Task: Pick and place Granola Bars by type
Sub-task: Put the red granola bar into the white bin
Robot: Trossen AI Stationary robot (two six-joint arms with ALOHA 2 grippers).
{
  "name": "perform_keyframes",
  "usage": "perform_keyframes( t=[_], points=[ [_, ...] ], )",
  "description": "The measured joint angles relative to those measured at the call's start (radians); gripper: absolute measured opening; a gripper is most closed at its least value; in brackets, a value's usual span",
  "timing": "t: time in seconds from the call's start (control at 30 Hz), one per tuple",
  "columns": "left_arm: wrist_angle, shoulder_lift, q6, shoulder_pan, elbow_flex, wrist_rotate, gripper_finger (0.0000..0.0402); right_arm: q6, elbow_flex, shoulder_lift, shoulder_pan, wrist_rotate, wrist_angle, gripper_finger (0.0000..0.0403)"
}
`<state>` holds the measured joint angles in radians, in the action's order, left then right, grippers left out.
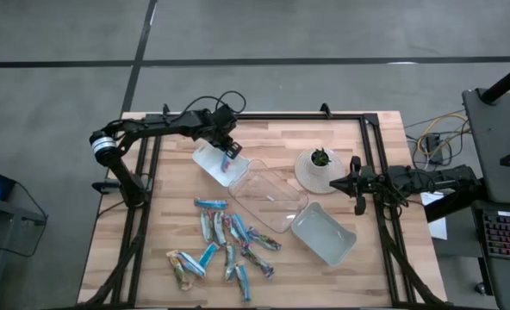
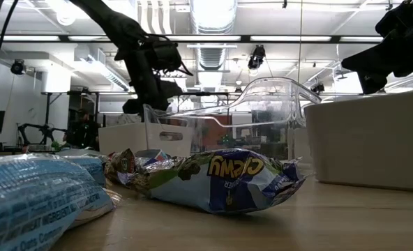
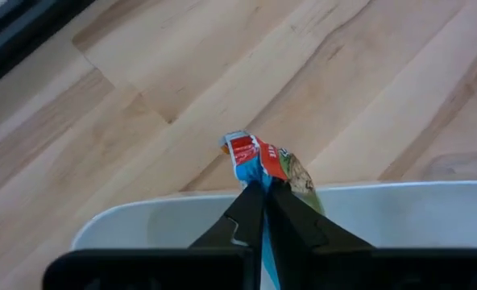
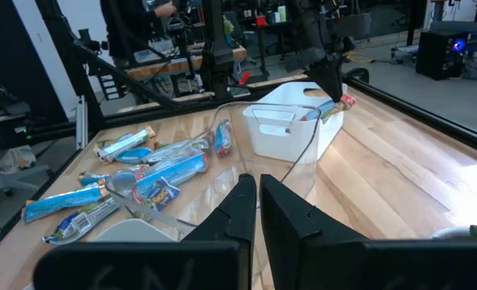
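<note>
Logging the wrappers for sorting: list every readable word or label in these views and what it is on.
"CHEWY", seen mirrored, on the blue granola bar lying nearest in the low view.
Small print on the pale blue wrapper beside it: too blurred to read.
Print on the red-tipped bar in the left gripper: unreadable.

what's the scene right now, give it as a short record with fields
left gripper: over the white tray nearest the left arm, shut on a granola bar
held bar: red and blue wrapper end poking past the fingers
right gripper: waiting at the table's right edge beside the small potted plant, fingers shut, holding nothing
loose bars: scattered on the wooden table, outside the trays
clear tray: middle of table
other white tray: right of the pile
</note>
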<state>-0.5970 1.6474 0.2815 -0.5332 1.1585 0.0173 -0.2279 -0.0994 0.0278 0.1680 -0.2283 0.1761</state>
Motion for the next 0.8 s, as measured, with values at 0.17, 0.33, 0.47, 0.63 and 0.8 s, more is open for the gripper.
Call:
perform_keyframes(
  t=[0.17,0.33,0.47,0.63,0.8],
  points=[
    [-0.034,0.000,0.001,0.000,0.013,-0.023,0.0000,0.000,0.000,0.000,0.000,0.000,0.000,0.0013],
    [-0.090,0.000,0.001,0.000,0.033,-0.032,0.0000,0.000,0.000,0.000,0.000,0.000,0.000,0.0013],
    [-0.127,0.000,0.002,0.000,0.040,-0.032,0.0000,0.000,0.000,0.000,0.000,0.000,0.000,0.0013],
    [-0.179,-0.001,0.012,0.001,0.040,-0.037,0.0000,0.000,0.000,0.000,0.000,0.000,0.000,0.0013],
    [-0.228,-0.011,0.020,0.000,0.039,-0.039,0.0000,0.000,0.000,0.000,0.000,0.000,0.000,0.0013]
  ],
)
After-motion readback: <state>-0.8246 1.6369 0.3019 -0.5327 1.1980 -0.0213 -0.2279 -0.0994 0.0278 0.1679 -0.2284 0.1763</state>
